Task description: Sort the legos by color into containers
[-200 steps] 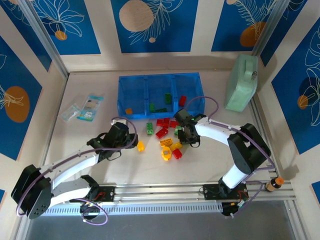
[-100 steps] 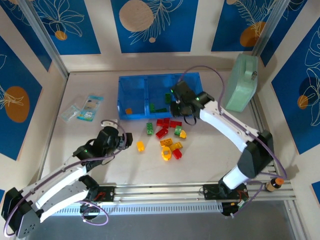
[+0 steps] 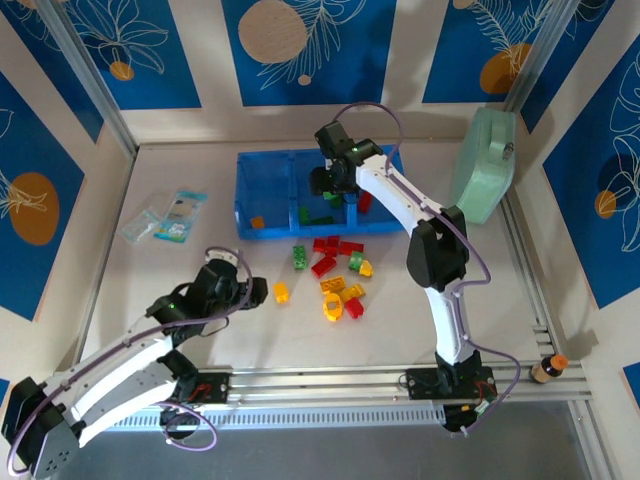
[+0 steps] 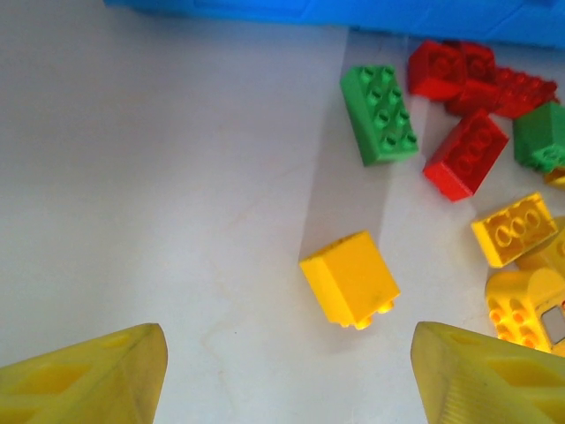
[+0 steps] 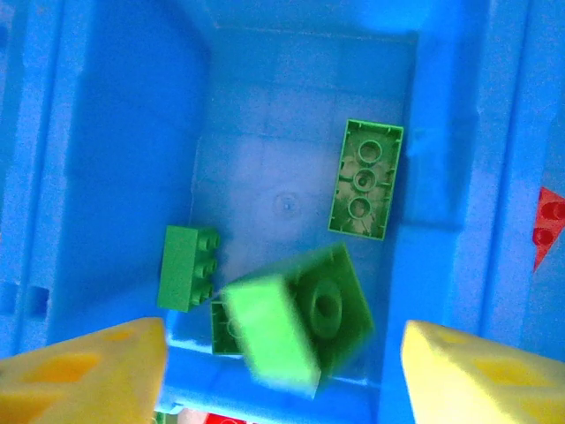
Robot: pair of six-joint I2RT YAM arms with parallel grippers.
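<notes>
- Right gripper [image 5: 284,367]: hovering over the middle compartment of the blue tray [image 5: 115,159], jaws standing apart, gripping nothing.
- Green brick [image 5: 296,322]: showing blurred and tilted between the fingers, touching neither.
- Three more green bricks [image 5: 366,179]: lying inside that compartment.
- Left gripper [image 4: 287,380]: hanging released over the table, just near of a yellow brick [image 4: 350,279].
- Loose legos [image 3: 335,272]: lying on the table near the tray.

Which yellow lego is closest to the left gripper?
The lone yellow brick lying apart, left of the pile, just ahead of the open left gripper.
</notes>
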